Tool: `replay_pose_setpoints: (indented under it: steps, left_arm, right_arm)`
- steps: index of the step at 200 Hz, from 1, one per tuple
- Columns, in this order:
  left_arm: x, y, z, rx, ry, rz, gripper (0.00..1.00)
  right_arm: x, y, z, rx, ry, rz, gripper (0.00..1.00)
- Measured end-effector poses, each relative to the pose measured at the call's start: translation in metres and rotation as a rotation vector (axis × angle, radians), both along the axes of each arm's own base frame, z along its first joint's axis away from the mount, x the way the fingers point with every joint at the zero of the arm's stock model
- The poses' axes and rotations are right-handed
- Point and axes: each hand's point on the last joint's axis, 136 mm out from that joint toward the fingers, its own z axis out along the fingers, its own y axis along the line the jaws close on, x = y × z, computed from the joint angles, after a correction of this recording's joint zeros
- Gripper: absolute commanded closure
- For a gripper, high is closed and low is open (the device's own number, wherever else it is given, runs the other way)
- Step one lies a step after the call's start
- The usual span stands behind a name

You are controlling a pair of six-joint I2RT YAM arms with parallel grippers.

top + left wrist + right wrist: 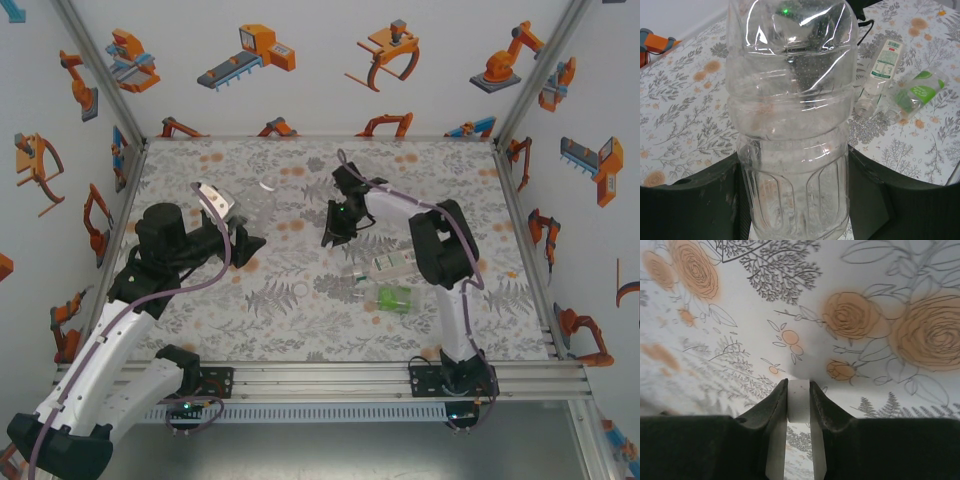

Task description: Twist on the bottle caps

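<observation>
Bottle [790, 100] in the left gripper [792, 200]: clear, glossy, ribbed plastic. Cap [798, 402] in the right gripper [798, 386]: smooth, matt white plastic. Worktop [765, 300] beneath: matt floral print.

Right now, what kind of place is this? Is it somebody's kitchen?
Not a kitchen, more likely a robot test booth. White walls printed with orange robot pictures box in a flowery table, and a left arm and right arm are bolted to a metal rail at its edge.

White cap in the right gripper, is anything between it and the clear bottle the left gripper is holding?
Nothing visible does. The white cap in the right gripper faces the clear bottle in the left gripper across bare table; the lying bottles sit off that line.
</observation>
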Motion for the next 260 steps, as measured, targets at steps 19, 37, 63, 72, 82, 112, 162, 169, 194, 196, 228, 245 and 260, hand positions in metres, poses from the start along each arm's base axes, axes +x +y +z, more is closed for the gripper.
replay_pose_setpoints:
  steps: [19, 37, 63, 72, 82, 112, 162, 169, 194, 196, 228, 245, 260]
  left_arm:
    - [0.000, 0.000, 0.000, 0.000, 0.000, 0.000, 1.00]
    - [0.000, 0.000, 0.000, 0.000, -0.001, 0.000, 1.00]
    - [-0.001, 0.000, 0.001, -0.002, -0.003, 0.000, 1.00]
    - [-0.001, 0.000, 0.001, -0.002, -0.003, 0.000, 1.00]
    - [-0.001, 0.001, 0.001, -0.002, -0.004, 0.000, 1.00]
    - [-0.001, 0.001, 0.001, -0.002, -0.003, 0.001, 1.00]
    - [-0.001, 0.001, 0.001, -0.007, 0.002, 0.003, 1.00]
    - [-0.001, 0.001, 0.001, -0.008, 0.003, 0.004, 1.00]
    - [-0.001, 0.000, 0.001, -0.013, 0.008, 0.002, 1.00]
    - [-0.001, 0.000, 0.001, -0.013, 0.008, 0.002, 1.00]
    - [-0.001, 0.000, 0.002, -0.019, 0.013, 0.000, 1.00]
    - [-0.001, 0.000, 0.001, -0.020, 0.016, 0.000, 1.00]
    - [-0.001, -0.001, 0.000, -0.022, 0.016, -0.002, 1.00]
  right_arm:
    - [0.008, -0.021, 0.003, 0.068, 0.017, -0.063, 0.58]
    - [0.015, -0.047, 0.005, 0.062, 0.015, -0.116, 0.55]
    - [0.024, -0.083, 0.006, 0.028, 0.010, -0.191, 0.54]
    - [0.027, -0.090, 0.006, 0.019, 0.006, -0.209, 0.54]
    - [0.029, -0.093, 0.007, 0.009, 0.003, -0.217, 0.53]
    - [0.033, -0.085, 0.015, -0.071, -0.023, -0.204, 0.50]
    - [0.043, -0.037, 0.027, -0.243, -0.110, -0.066, 0.48]
    - [0.038, -0.033, 0.024, -0.268, -0.109, -0.042, 0.48]
    - [0.016, -0.023, 0.011, -0.340, -0.081, 0.034, 0.49]
    - [0.015, -0.023, 0.010, -0.346, -0.078, 0.037, 0.49]
    - [0.003, -0.022, 0.005, -0.401, -0.078, 0.079, 0.52]
    - [-0.003, -0.024, 0.000, -0.429, -0.073, 0.092, 0.54]
    - [-0.006, -0.023, -0.001, -0.438, -0.078, 0.098, 0.55]
